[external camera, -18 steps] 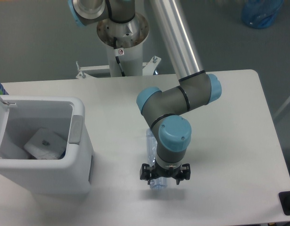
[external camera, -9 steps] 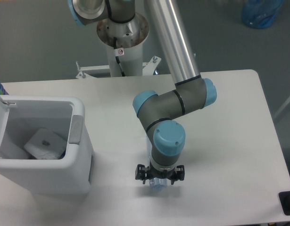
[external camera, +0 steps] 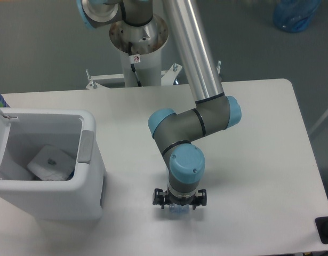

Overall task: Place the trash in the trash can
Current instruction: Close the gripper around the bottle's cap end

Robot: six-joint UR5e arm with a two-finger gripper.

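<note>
The bottle (external camera: 179, 210) shows only as a sliver of clear, bluish plastic directly under the claw (external camera: 180, 205), with the wrist hiding nearly all of it. It sits between the two fingers, low over the counter (external camera: 249, 160); whether it touches the surface or hangs just above cannot be told. Its long axis cannot be read either, since so little of it shows. The claw points straight down with its fingers on either side of the plastic, and is still wide open, not clamped on the bottle.

The trash can (external camera: 73, 176) stands well apart to the left in the picture, at the counter's edge, its open mouth facing up. The white carton (external camera: 50, 161) already lies inside it. So the relation that matters: the bottle needs carrying leftward and high enough to clear the bin's near wall with the grey tab (external camera: 86, 146)
</note>
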